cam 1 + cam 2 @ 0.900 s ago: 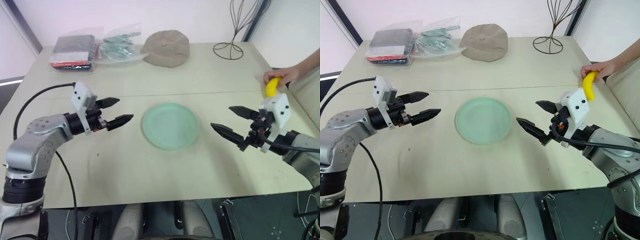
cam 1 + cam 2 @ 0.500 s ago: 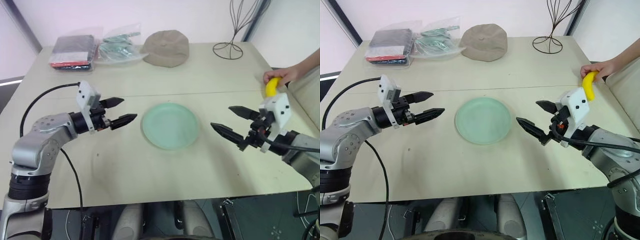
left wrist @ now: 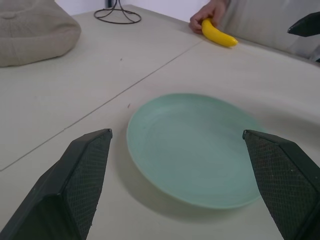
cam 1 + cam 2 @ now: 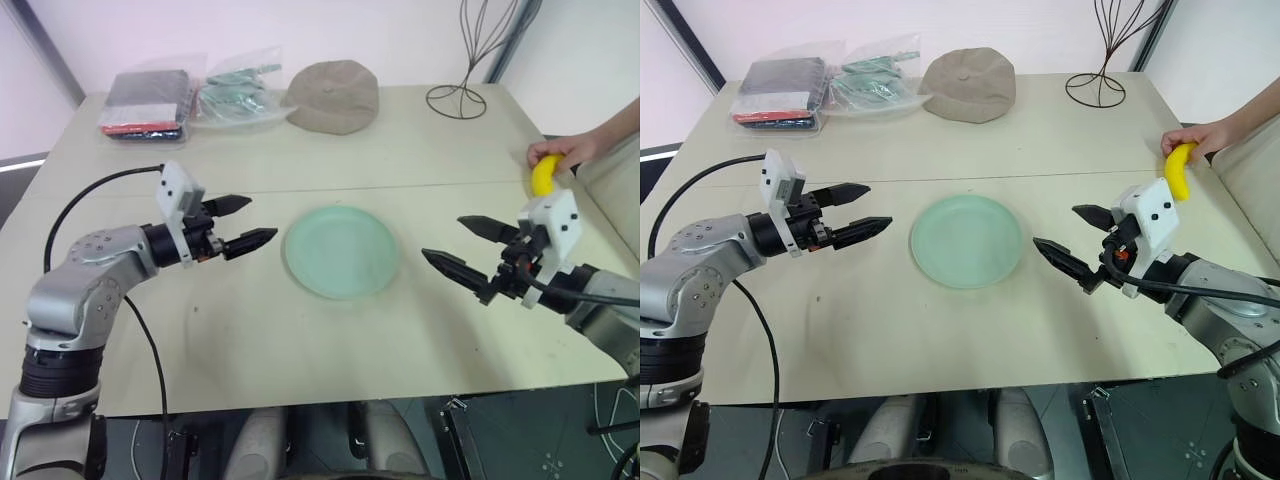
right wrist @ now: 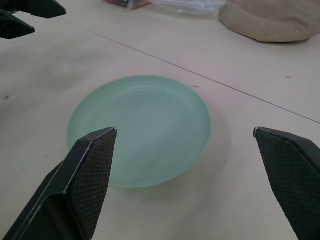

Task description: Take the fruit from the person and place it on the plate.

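Note:
A pale mint-green plate (image 4: 340, 250) lies flat in the middle of the table. At the table's right edge a person's hand (image 4: 570, 148) holds a yellow banana (image 4: 542, 174) down on the tabletop; the same banana (image 3: 218, 35) shows in the left wrist view. My left gripper (image 4: 245, 222) hovers open to the left of the plate, pointing at it, with nothing between its fingers. My right gripper (image 4: 462, 248) hovers open to the right of the plate, also empty, with the banana behind its wrist.
A tan cap (image 4: 334, 94) sits at the back centre of the table (image 4: 300, 350). Clear bags of dark and green items (image 4: 190, 100) lie at the back left. A black wire stand (image 4: 462, 95) rises at the back right. A cable (image 4: 90, 190) loops off my left arm.
My left gripper has shifted a little to the right, nearer the plate. The right gripper, the hand and the banana have stayed where they were.

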